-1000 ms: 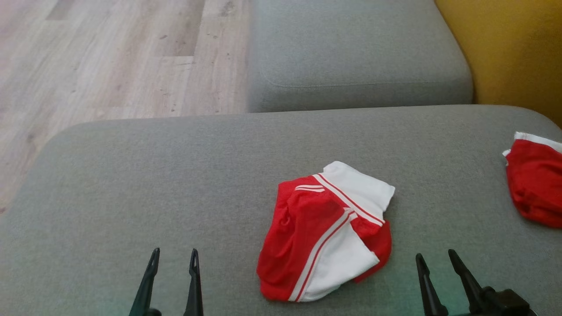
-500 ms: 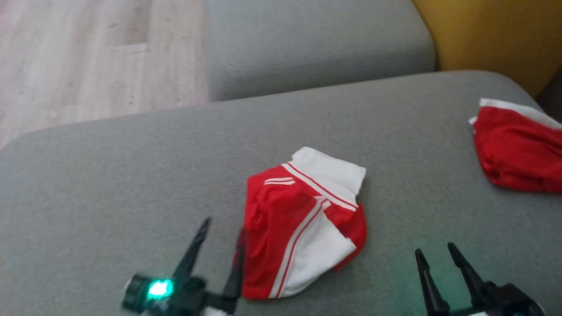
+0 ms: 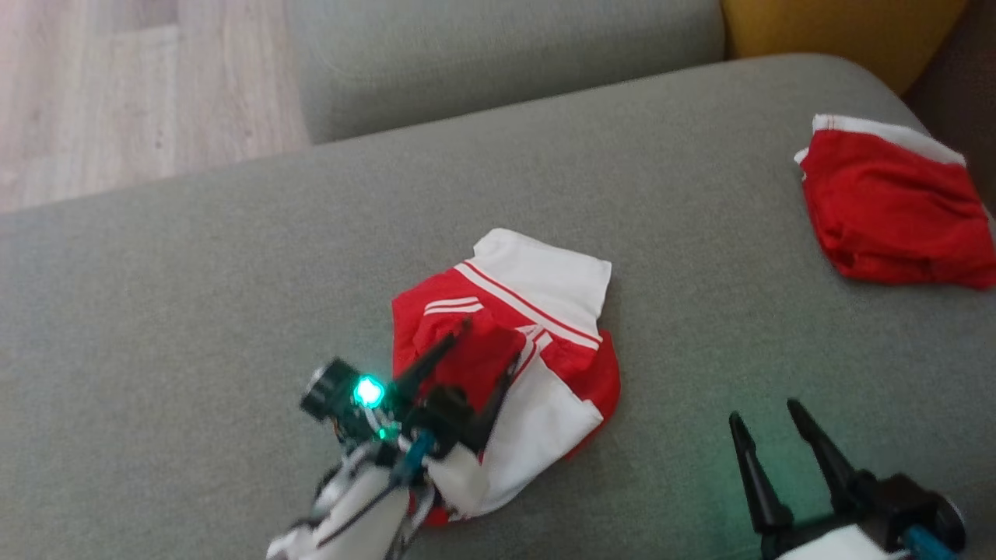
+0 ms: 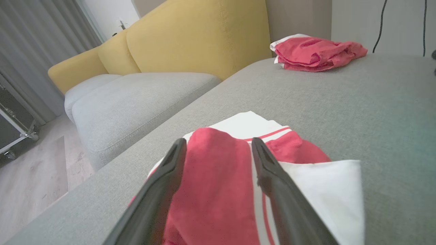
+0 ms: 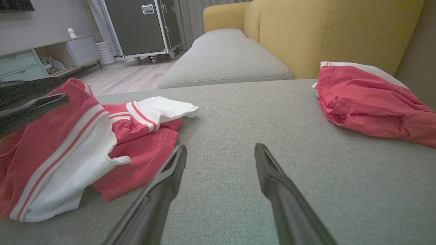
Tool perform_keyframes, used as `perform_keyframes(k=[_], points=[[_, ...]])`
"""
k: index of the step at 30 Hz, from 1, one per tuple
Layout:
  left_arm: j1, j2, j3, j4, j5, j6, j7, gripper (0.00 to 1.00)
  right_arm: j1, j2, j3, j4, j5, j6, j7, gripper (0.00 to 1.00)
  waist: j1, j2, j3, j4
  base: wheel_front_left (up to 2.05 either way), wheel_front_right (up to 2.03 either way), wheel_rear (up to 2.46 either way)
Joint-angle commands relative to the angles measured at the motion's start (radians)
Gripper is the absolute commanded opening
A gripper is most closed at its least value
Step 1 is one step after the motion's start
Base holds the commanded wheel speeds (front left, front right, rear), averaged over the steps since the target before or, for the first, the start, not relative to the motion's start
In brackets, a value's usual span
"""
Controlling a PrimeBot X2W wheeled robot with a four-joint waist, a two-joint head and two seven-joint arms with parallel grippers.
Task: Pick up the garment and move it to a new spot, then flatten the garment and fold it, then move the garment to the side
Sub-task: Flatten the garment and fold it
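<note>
Plainly, the red-and-white sports garment (image 3: 545, 280) lay crumpled near the middle of a wide grey sofa seat cushion (image 3: 233, 311), its white panels and thin red stripes turned up and one white corner pointing toward the far edge. The left gripper (image 3: 492, 341) was low over the garment's near red part, with its jaws spread wide. In the left wrist view the left gripper (image 4: 218, 144) had a raised red fold of the garment (image 4: 211, 190) lying between the two dark fingers (image 4: 160, 190), and the jaws had not closed on that fold; whether the fingers pressed the cloth could not be told. A green light (image 3: 367, 391) glowed on that arm's wrist. The right gripper (image 3: 764, 414) sat at the lower right, also spread wide and holding nothing, above bare cushion just beside the garment's right edge. From the right wrist view, the right gripper (image 5: 220, 148) pointed across the grey fabric, with the garment (image 5: 68, 149) off to one side. A second red garment (image 3: 887, 202) with a white band lay bunched well apart, at the cushion's far right corner, near the yellow backrest (image 3: 840, 27). Another grey cushion (image 3: 506, 54) and pale wooden floor (image 3: 117, 93) lay beyond.
</note>
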Motion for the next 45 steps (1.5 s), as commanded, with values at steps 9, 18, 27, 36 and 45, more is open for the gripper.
perform_keyframes(k=[9, 18, 27, 36, 45], points=[[-0.150, -0.001, 0.000, 0.132, 0.005, -0.001, 0.044, 0.00, -0.074, -0.021, 0.033, -0.025, 0.013, -0.001, -0.006, 1.00, -0.0002, 0.0000, 0.029, -0.028, 0.00, 0.00, 0.00], [-0.285, -0.001, -0.069, 0.005, -0.250, -0.088, -0.029, 0.00, -0.105, 0.006, 0.052, -0.015, 0.011, -0.001, -0.006, 1.00, -0.0002, 0.0000, 0.020, -0.093, 0.00, 0.00, 0.00], [-0.719, -0.001, -0.078, -0.037, -0.469, -0.066, -0.090, 0.00, -0.132, 0.025, 0.085, -0.013, 0.015, -0.001, -0.006, 1.00, -0.0002, 0.0000, 0.023, -0.179, 0.00, 0.00, 0.00], [-0.880, 0.009, 0.165, -0.081, -0.459, 0.084, -0.103, 0.00, -0.121, 0.029, 0.044, -0.028, 0.011, -0.001, -0.006, 1.00, -0.0002, 0.0000, 0.022, -0.115, 0.00, 0.00, 0.00], [-0.305, 0.019, 0.366, -0.211, -0.425, 0.092, -0.104, 0.00, -0.109, 0.020, 0.018, -0.050, 0.008, -0.001, -0.006, 1.00, -0.0002, 0.0000, 0.064, 0.035, 0.00, 0.00, 0.00]])
